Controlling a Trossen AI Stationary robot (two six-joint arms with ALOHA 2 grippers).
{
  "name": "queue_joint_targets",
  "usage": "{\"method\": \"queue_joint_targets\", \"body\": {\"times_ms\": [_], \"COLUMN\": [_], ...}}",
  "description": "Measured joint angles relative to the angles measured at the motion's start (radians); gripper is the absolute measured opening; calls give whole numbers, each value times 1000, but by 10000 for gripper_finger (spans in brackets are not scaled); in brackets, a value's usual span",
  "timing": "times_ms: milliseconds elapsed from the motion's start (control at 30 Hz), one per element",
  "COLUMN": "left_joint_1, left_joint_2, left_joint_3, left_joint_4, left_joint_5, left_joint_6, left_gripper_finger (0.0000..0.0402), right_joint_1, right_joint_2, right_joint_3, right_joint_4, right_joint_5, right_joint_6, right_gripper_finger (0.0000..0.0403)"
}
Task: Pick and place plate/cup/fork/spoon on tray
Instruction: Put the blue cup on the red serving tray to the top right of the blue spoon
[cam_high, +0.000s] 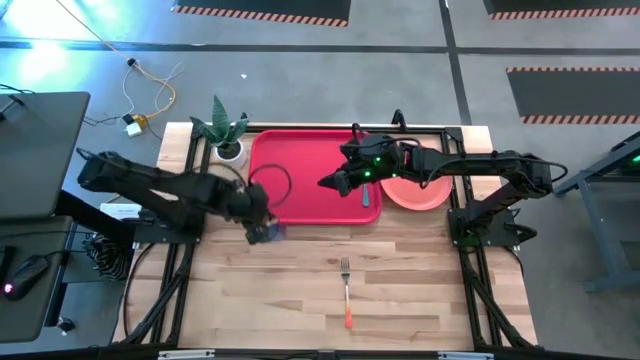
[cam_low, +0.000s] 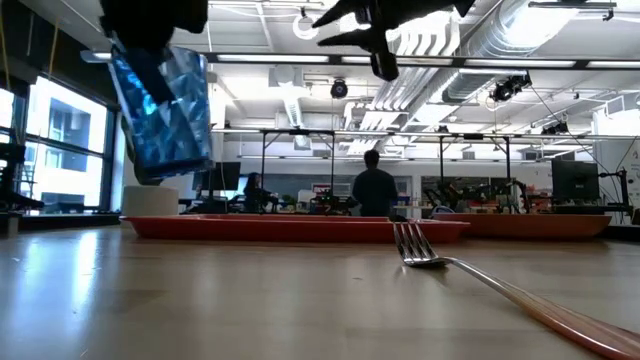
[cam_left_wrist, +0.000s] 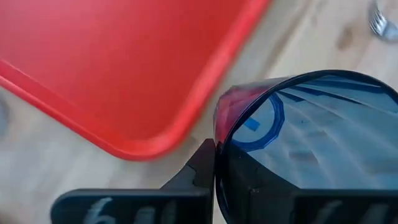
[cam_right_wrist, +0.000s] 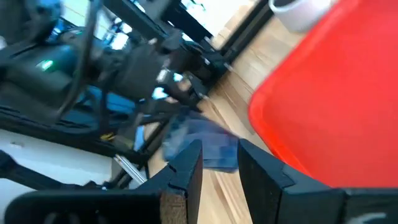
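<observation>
My left gripper (cam_high: 262, 226) is shut on the translucent blue cup (cam_high: 273, 234) just off the red tray's (cam_high: 300, 165) near left corner. In the low view the cup (cam_low: 165, 105) is well above the table. My right gripper (cam_high: 325, 183) hovers over the tray, open a little and empty; its fingers (cam_right_wrist: 186, 168) show a gap. The teal-handled spoon (cam_high: 367, 196) lies on the tray's right part. The salmon plate (cam_high: 425, 195) rests on the table right of the tray, partly under my right arm. The fork (cam_high: 346, 290) lies flat on the table near the front. My left gripper holds the cup by its wall at the rim (cam_left_wrist: 219, 124), coming from above with fingers pointing down. One finger (cam_left_wrist: 200, 167) is outside the wall; a dark shape inside the cup seems to be the other. The cup hangs below the gripper, opening up, slightly tilted, clear of the table.
A white pot with a green plant (cam_high: 228, 140) stands at the tray's far left corner. The fork's tines (cam_low: 415, 245) point toward the tray. Bare wood lies between the tray's near edge and the fork. People show in the room behind the table (cam_low: 375, 190).
</observation>
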Motion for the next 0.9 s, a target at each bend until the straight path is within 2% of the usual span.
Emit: {"method": "queue_joint_targets", "body": {"times_ms": [333, 500, 633, 900], "left_joint_1": [291, 444, 551, 666], "left_joint_2": [-31, -30, -30, -14], "left_joint_3": [1, 1, 1, 32], "left_joint_4": [19, 30, 49, 97], "left_joint_5": [-3, 3, 56, 99], "left_joint_6": [220, 326, 410, 534], "left_gripper_finger": [5, 5, 5, 5], "right_joint_1": [0, 0, 0, 1], "right_joint_2": [0, 0, 0, 0], "right_joint_3": [0, 0, 0, 0], "right_joint_4": [150, 157, 156, 153], "right_joint_5": [5, 63, 114, 219], "right_joint_6": [-2, 2, 3, 5], "right_gripper_finger": [92, 92, 92, 92]}}
